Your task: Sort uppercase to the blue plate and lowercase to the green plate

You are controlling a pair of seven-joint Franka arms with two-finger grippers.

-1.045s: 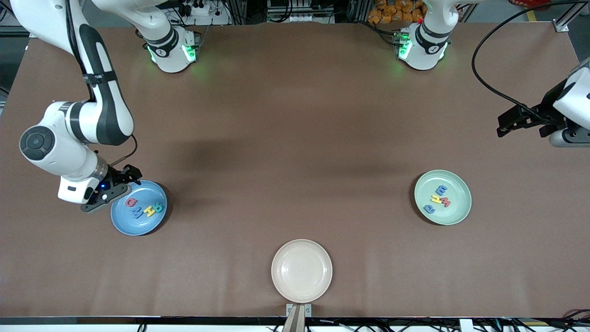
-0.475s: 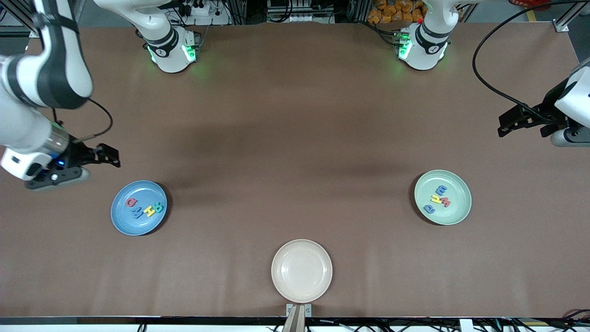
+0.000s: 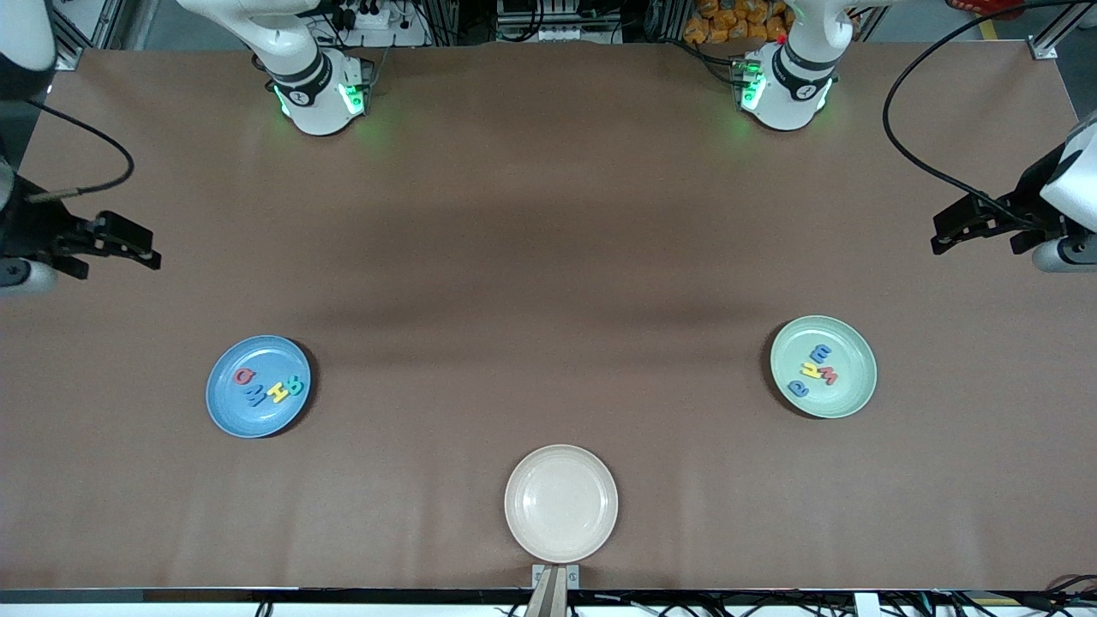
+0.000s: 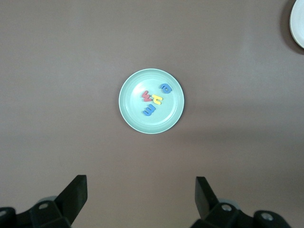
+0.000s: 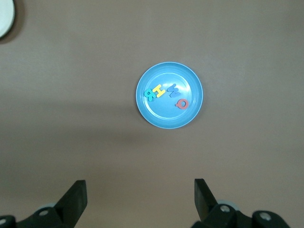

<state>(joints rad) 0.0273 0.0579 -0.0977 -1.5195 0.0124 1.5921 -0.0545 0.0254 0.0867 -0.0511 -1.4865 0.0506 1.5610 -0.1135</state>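
Note:
The blue plate point(image 3: 248, 420) holds the red Q point(image 3: 244, 376), angular blue M point(image 3: 254, 394), yellow H point(image 3: 278, 392) and teal R point(image 3: 296, 386). The green plate point(image 3: 847, 392) holds the blue m point(image 3: 820, 353), red m point(image 3: 827, 374), tiny yellow letter point(image 3: 809, 369) and rounded blue letter point(image 3: 797, 388). My right gripper point(image 3: 146, 248) is open and empty, high over bare table at the right arm's end; its wrist view shows the blue plate point(image 5: 166, 118) far below. My left gripper point(image 3: 943, 236) is open and empty, high at the left arm's end, looking down on the green plate point(image 4: 156, 124).
An empty cream-white plate point(image 3: 560, 503) sits at the table's edge nearest the front camera, midway between the two coloured plates. A black cable point(image 3: 908, 163) hangs over the table near the left arm.
My right gripper has risen from the blue plate's rim and drawn back toward the right arm's end of the table. The left arm has hardly moved. The letters have not moved.

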